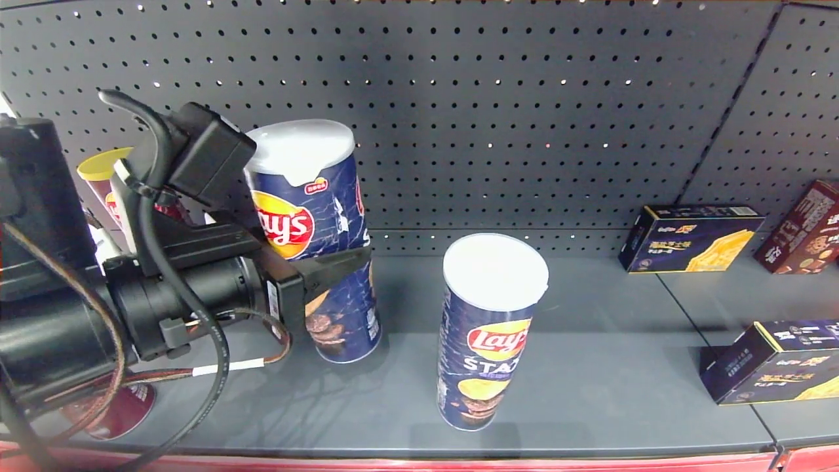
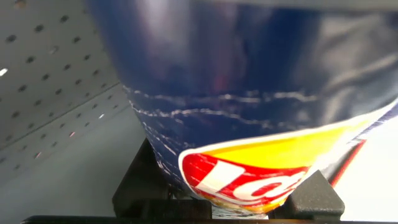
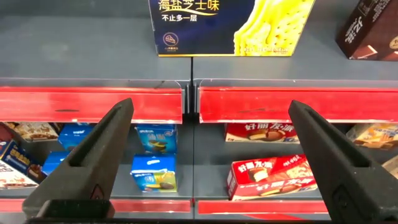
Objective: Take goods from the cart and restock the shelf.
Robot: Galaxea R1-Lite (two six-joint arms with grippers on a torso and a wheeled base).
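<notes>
Red can with a yellow lid stands far left at the back of the grey shelf, half hidden behind the arm. Next along, the left gripper is clamped around the middle of a dark blue chip can, which leans slightly, its base held above the shelf board. A second chip can stands free mid-shelf, apart from it. Further right lie a back blue box, a dark red box and a front blue box. The right gripper is spread wide with nothing between its fingers, facing a red edge strip.
</notes>
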